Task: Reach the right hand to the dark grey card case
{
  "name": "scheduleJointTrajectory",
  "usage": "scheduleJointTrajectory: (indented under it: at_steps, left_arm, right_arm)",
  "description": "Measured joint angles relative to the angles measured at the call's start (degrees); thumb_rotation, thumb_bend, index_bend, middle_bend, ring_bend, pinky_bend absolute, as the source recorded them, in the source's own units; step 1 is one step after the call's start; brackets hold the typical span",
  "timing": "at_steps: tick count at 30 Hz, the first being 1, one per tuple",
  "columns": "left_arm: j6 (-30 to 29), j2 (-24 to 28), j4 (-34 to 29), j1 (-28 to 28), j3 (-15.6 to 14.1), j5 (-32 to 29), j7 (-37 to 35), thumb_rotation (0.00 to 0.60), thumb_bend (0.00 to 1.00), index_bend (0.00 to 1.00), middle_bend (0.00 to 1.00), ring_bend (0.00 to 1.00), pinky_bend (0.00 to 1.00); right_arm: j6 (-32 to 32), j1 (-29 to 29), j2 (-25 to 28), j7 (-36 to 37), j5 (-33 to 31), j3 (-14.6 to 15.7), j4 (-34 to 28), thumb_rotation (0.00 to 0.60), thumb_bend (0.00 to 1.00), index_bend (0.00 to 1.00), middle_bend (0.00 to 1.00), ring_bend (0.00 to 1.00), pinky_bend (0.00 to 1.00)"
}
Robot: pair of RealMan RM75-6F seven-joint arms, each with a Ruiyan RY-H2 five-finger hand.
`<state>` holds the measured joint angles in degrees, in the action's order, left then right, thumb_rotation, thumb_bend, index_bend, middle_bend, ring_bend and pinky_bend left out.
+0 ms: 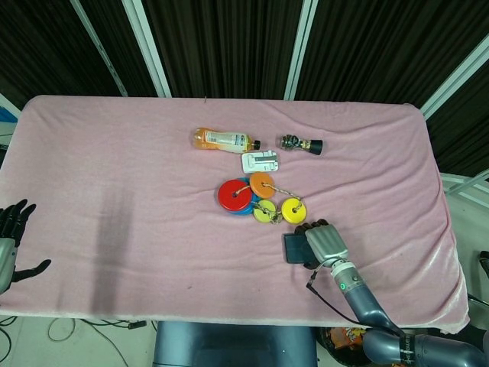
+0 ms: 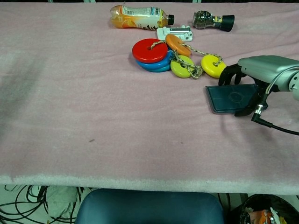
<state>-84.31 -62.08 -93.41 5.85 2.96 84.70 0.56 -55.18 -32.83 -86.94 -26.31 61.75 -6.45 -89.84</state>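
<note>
The dark grey card case (image 1: 293, 247) (image 2: 228, 99) lies flat on the pink cloth, right of centre some way back from the front edge. My right hand (image 1: 327, 241) (image 2: 262, 69) hovers over its right part. The dark fingers (image 2: 230, 73) curl down at the case's far edge, and the thumb (image 2: 246, 111) sits at its near right corner. The case is not lifted. My left hand (image 1: 11, 246) is off the table's left front corner with fingers spread, holding nothing; the chest view does not show it.
A string of coloured discs, with the red one (image 1: 234, 196) (image 2: 150, 50) at its left end and a yellow one (image 2: 213, 66) at its right, lies just beyond the case. Farther back are an orange drink bottle (image 1: 221, 139), a small dark bottle (image 1: 300, 143) and a white device (image 1: 260, 161).
</note>
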Motion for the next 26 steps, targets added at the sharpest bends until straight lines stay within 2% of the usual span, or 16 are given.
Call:
scheduleJointTrajectory:
  at_steps: [9,22,26]
  left_arm:
    - [-0.42,-0.1,0.06,-0.11,-0.05,0.34,0.14,0.6,0.0,0.0,0.0,0.0,0.0]
    - [-0.22,-0.29,0.04,-0.13,-0.2,0.28,0.65,0.6,0.0,0.0,0.0,0.0,0.0]
    - [-0.2,-0.29,0.01,-0.12,-0.24,0.33,0.73,0.6,0.0,0.0,0.0,0.0,0.0]
  right_arm:
    - [-2.91,0.66,3.09,2.34,2.57,-0.6,-5.9,0.6,0.27,0.37,0.6,0.39,0.23]
    - [-5.3,2.93,9.3,12.31,0.58,-3.68,-21.65,0.6,0.27,0.37,0.6,0.39,0.23]
    - [-5.9,3.14,10.61,13.33,1.26,-3.95,-23.82,0.6,0.27,0.37,0.6,0.39,0.23]
